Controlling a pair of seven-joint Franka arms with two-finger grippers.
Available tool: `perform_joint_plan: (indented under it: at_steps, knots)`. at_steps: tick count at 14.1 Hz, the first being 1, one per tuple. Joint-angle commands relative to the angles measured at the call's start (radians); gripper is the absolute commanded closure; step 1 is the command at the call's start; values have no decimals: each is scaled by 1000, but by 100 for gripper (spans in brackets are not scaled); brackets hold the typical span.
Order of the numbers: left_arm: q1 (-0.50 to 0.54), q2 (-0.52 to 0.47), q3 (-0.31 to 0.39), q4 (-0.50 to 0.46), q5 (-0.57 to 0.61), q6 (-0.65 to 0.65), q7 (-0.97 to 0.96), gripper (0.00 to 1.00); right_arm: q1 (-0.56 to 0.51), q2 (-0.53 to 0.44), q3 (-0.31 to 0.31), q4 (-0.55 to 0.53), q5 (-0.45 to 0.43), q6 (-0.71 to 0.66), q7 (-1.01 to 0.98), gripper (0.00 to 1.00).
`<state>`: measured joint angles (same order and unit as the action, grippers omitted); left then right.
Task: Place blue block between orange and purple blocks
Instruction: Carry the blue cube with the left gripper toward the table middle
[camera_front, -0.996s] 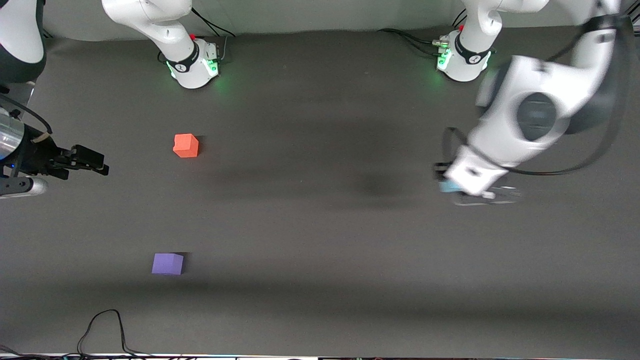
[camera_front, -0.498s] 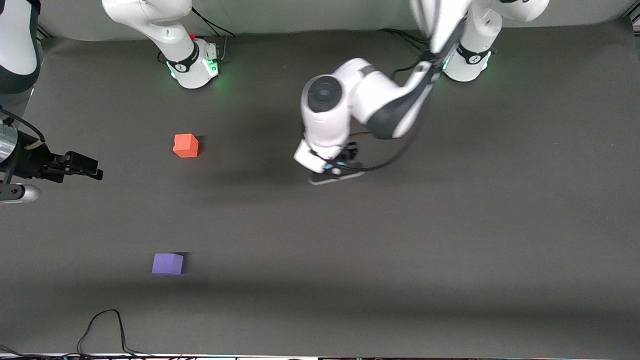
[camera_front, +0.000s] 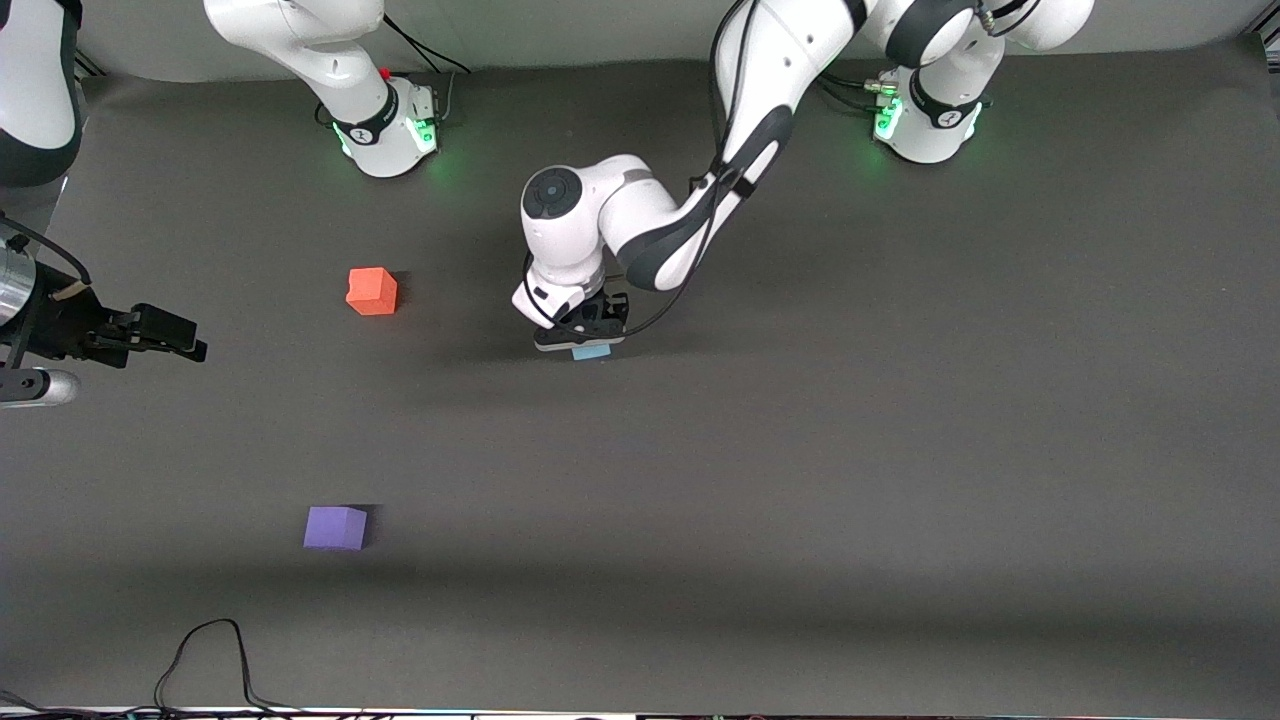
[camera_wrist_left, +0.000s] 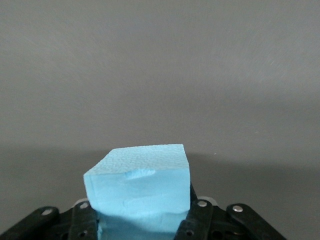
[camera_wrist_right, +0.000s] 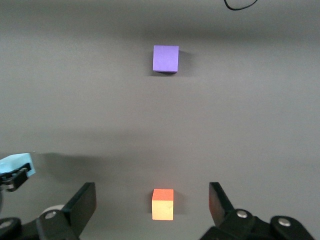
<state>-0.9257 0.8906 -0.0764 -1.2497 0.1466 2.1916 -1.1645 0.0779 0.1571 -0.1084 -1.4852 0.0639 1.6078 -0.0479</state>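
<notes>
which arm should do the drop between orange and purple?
Left. The left gripper already has its jaws shut on the blue block, over bare table toward the middle. The right gripper waits open and empty near the orange block; the purple block sits nearer the camera.

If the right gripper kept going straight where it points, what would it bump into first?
Probably the bare table past the orange block, which sits between the right gripper's open jaws in the right wrist view, with the purple block farther along. Depth is unclear.
</notes>
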Motion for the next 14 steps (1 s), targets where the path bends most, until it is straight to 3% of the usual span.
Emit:
perform_joint_plan:
  at_steps: [1,4,5,6,7,11,14]
  knots:
    - [-27,59,17,47,33,17,3,60,-4,4,-2,14,22,1,-16,0]
    - [-27,85,17,46,34,49,5,58,-3,9,-8,13,24,1,-9,0]
    - [-25,87,17,46,34,50,5,50,0,6,-8,13,24,1,-7,0]
    - [-24,87,17,44,34,50,5,30,-1,2,-10,11,24,-3,-7,0]
    - [-21,82,17,44,34,39,6,3,-1,-1,-11,11,22,-11,-10,0]
    - [49,-19,-2,46,19,-70,29,0,3,-4,-20,8,24,-35,-20,0]
    - [190,-165,-57,35,-96,-215,150,0,11,-7,-17,3,24,-74,-13,0]
